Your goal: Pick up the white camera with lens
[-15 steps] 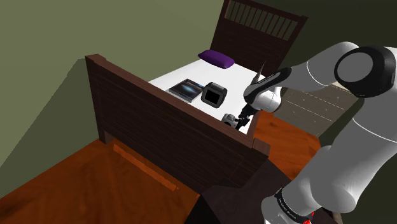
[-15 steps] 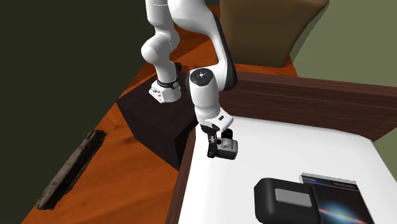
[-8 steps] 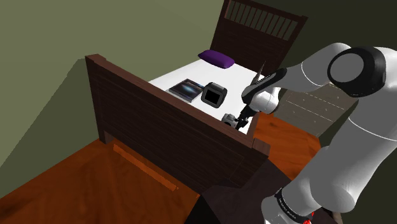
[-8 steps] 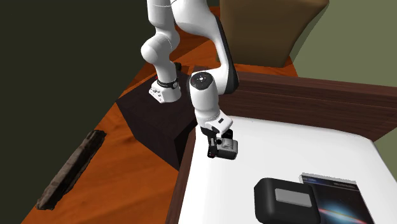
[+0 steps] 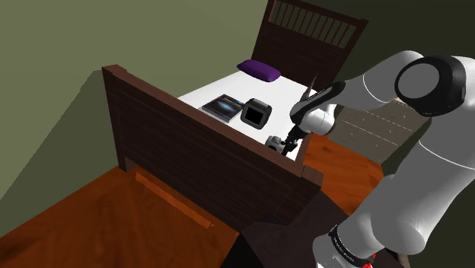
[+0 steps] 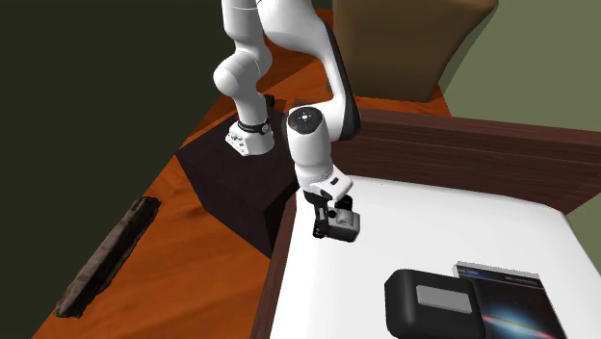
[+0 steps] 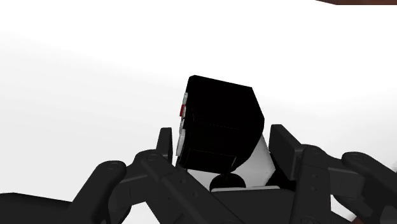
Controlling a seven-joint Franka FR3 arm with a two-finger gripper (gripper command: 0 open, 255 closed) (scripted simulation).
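- My gripper is open around the camera. In the wrist view one black finger stands at each flank of its body, and I can still make out a gap.
- From there the camera reads as a black block with a white rounded part toward the palm and a small red mark on one edge.
- In the second exterior view the camera is at the corner of the white bed closest to the stand. The arm's white forearm comes down on it from above.
- The camera rests on the bed top.
- In the shoulder view the camera shows just past the top edge of the dark wooden footboard, toward that view's right end of the board.
- Farther along the bed lies a black boxy device, with a book just beside it. Both are well apart from the camera.
- A purple pillow lies at the far end of the bed, near the slatted headboard.
- The stand is a dark box on a red-brown wooden floor. A long dark object lies on that floor toward the second exterior view's left.
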